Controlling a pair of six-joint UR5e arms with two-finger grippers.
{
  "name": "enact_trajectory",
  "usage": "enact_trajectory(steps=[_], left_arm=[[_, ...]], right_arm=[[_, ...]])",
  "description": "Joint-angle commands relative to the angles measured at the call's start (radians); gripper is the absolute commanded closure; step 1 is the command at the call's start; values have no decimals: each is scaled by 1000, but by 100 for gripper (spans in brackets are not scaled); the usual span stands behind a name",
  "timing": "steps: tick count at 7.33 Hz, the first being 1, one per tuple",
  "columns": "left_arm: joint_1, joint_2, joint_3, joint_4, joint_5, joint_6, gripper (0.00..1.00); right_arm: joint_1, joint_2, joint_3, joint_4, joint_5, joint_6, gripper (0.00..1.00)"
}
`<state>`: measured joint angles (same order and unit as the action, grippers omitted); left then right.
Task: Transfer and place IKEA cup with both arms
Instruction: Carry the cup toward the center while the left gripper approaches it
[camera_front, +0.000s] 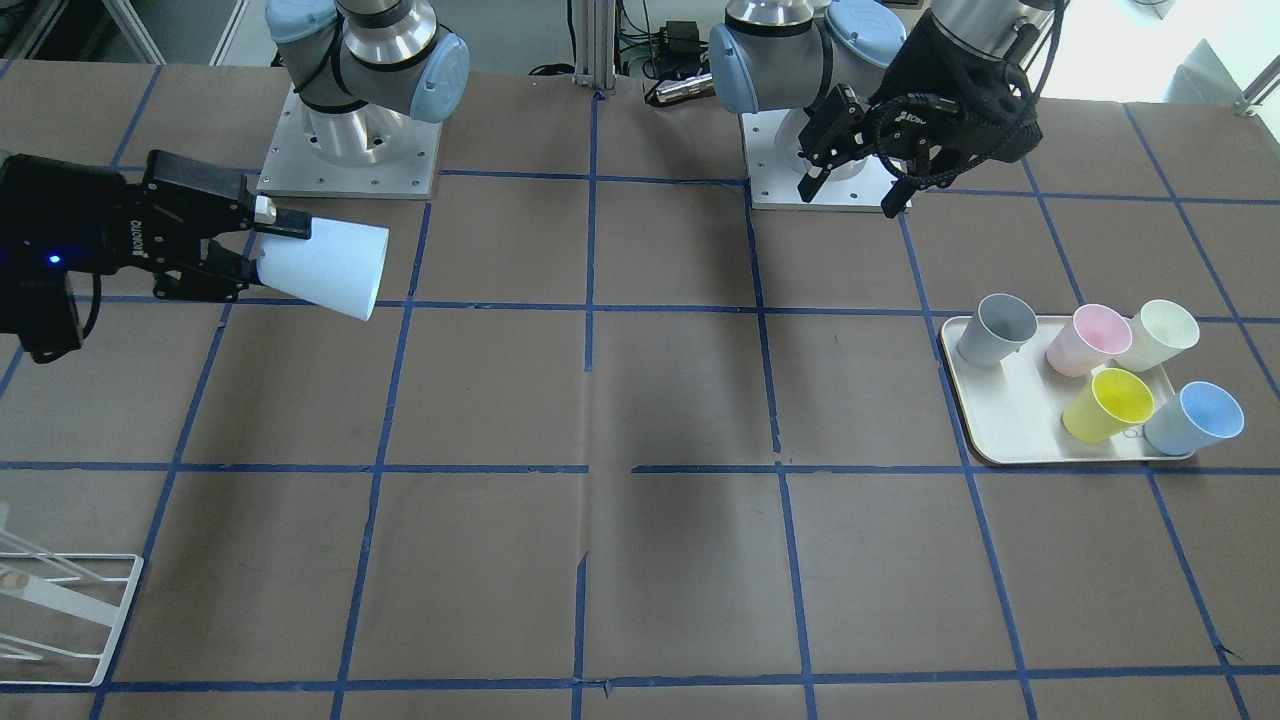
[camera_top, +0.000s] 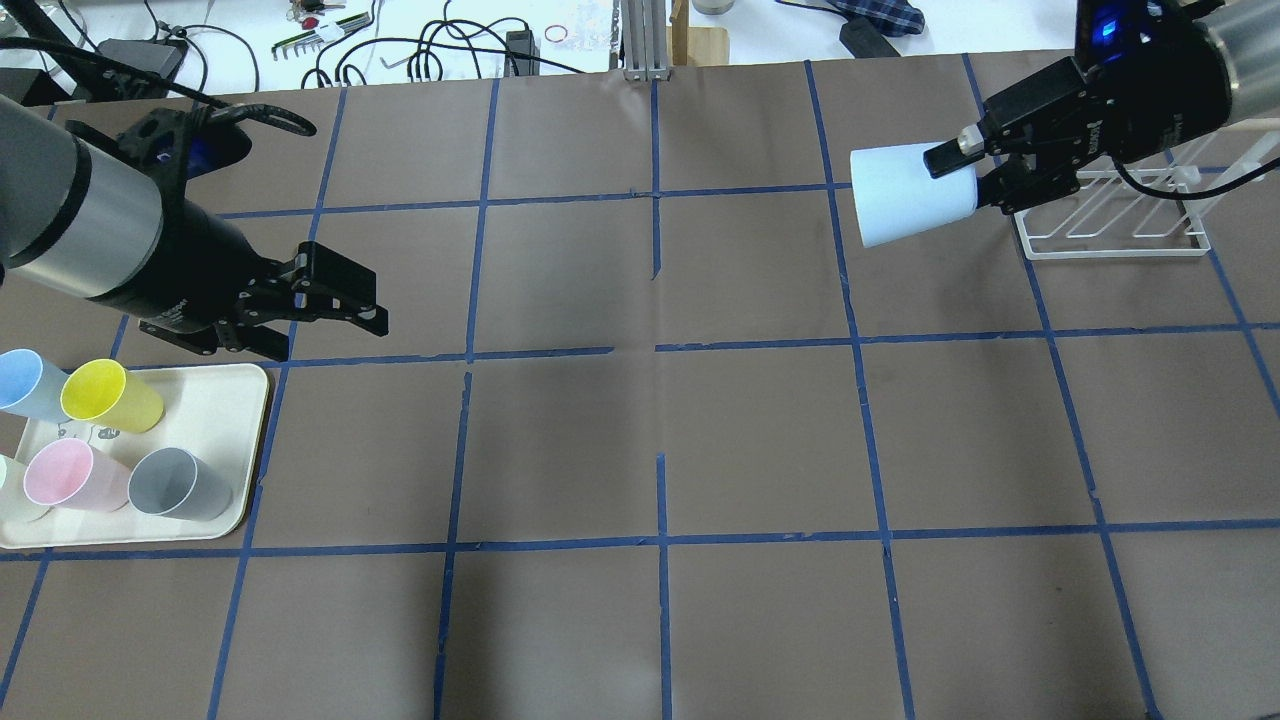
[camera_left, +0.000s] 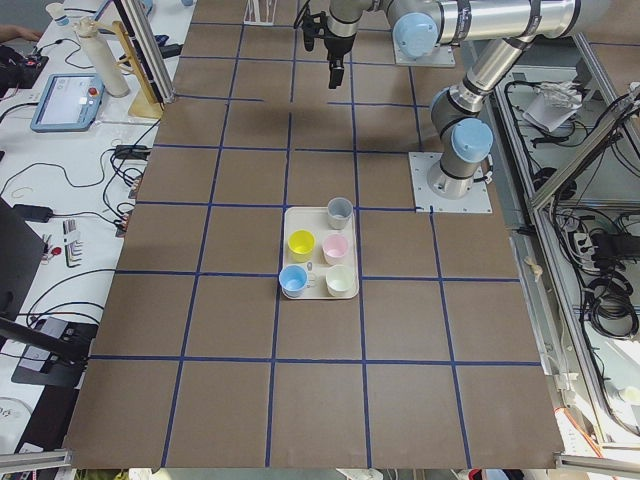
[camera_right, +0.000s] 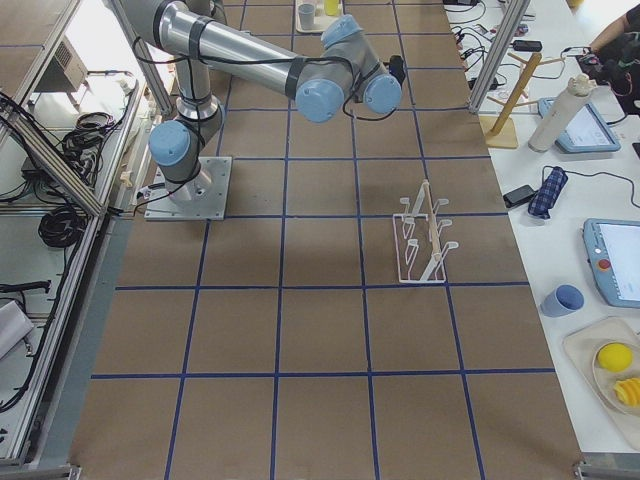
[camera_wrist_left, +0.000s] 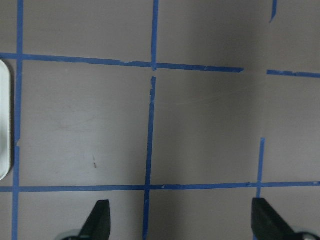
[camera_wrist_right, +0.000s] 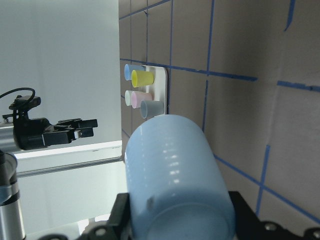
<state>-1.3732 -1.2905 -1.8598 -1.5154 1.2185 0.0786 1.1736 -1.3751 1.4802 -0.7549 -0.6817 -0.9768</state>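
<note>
My right gripper (camera_top: 968, 172) is shut on the base end of the IKEA cup (camera_top: 908, 196), a pale-blue tumbler. It holds the cup on its side in the air, mouth toward the table's middle. The front view shows the same gripper (camera_front: 262, 243) and cup (camera_front: 322, 266), and the cup fills the right wrist view (camera_wrist_right: 175, 182). My left gripper (camera_top: 330, 335) is open and empty above the table beside the tray; it also shows in the front view (camera_front: 850, 198) and the left wrist view (camera_wrist_left: 182, 222).
A cream tray (camera_top: 235, 400) on my left holds a second blue cup (camera_top: 25, 385), a yellow cup (camera_top: 108, 397), a pink cup (camera_top: 70, 476), a grey cup (camera_top: 180, 486) and a pale cup (camera_front: 1160, 335). A white wire rack (camera_top: 1110, 225) stands on the table off to the side of my right gripper.
</note>
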Motion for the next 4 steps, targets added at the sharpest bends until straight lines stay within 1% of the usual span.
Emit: enact_trajectory(steps=[1,2,3,4], left_arm=[[83,-12,40,-110,-280,-10,0],[117,-18,50,-165,-425,-14,0],[131,-23,33,-183,-574,-49,0],[120,-23,30,-186,-688,-93,0]], right_arm=[[64,-1,0,228,97,-11,56],[121,-1,-1,255,149,-14,56],[168,-4,-1,267,204,-14,56],[210,-10,0,270,243,-14,56]])
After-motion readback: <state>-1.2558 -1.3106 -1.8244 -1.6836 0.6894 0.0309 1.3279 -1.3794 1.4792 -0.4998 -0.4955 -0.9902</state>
